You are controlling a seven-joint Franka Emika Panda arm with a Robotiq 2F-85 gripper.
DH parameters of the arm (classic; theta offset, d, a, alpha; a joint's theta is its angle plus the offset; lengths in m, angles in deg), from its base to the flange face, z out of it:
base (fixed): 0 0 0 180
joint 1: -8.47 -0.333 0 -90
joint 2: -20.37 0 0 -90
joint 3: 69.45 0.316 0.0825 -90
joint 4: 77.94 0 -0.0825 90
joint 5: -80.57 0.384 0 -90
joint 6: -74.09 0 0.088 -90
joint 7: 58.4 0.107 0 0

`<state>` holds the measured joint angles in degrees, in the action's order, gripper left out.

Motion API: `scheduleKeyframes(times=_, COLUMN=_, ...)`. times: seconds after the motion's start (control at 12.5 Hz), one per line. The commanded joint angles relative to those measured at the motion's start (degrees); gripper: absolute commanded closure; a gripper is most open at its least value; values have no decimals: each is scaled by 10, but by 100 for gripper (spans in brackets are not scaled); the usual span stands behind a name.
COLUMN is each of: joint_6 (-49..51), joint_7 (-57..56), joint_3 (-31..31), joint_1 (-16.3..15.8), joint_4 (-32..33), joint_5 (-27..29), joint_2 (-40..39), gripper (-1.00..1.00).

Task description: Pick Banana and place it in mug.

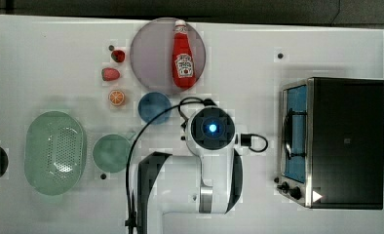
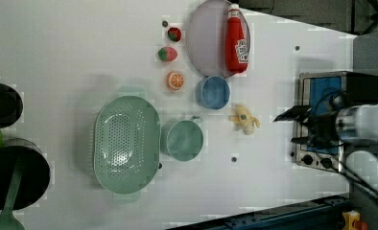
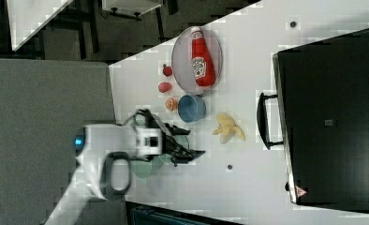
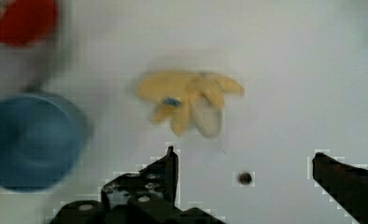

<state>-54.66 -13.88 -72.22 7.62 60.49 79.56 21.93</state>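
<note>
Below my wrist camera, the banana [image 4: 189,103] lies partly peeled on the white table [image 4: 289,70], apart from both of my fingertips. My end effector [image 4: 245,163] hangs above the table with its jaws spread wide and nothing between them; in the left view it [image 2: 287,128] sits to the banana's [image 2: 244,119] right, in front of the toaster oven [image 2: 328,120]. The blue cup [image 2: 213,92] stands just beside the banana, toward the left view's upper left. The mug [image 2: 182,140], pale green and round, stands empty further toward the left view's left, next to the large perforated green basket [image 2: 125,143]. Beyond the blue cup, a ketchup bottle [image 2: 236,39] lies on a grey plate [image 2: 206,38], and along the plate's left in the left view sit two strawberries [image 2: 174,34] [image 2: 167,53] and an orange slice [image 2: 175,80]. From the top view my arm [image 1: 214,161] covers the banana, with the mug [image 1: 111,153] to the top view's left of it.
</note>
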Motion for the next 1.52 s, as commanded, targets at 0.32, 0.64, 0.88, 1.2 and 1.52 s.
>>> scheduleKeyframes(times=0.32, joint_6=-172, joint_7=-29, joint_3=-11, joint_1=9, joint_4=37, joint_5=2, joint_2=-81, gripper=-100)
scheduleKeyframes(times=0.64, joint_6=-262, joint_7=-29, joint_3=-6, joint_1=8, joint_4=38, joint_5=2, joint_2=-161, gripper=-100)
scheduleKeyframes(times=0.88, joint_6=-313, joint_7=-29, joint_3=-5, joint_1=8, joint_4=39, joint_5=2, joint_2=-205, gripper=-100)
scheduleKeyframes(times=1.2, joint_6=-359, joint_7=-29, joint_3=-1, joint_1=8, joint_4=38, joint_5=2, joint_2=-236, gripper=-70)
scheduleKeyframes(times=1.52, joint_6=-360, joint_7=-29, joint_3=1, joint_1=8, joint_4=37, joint_5=2, joint_2=-230, gripper=26)
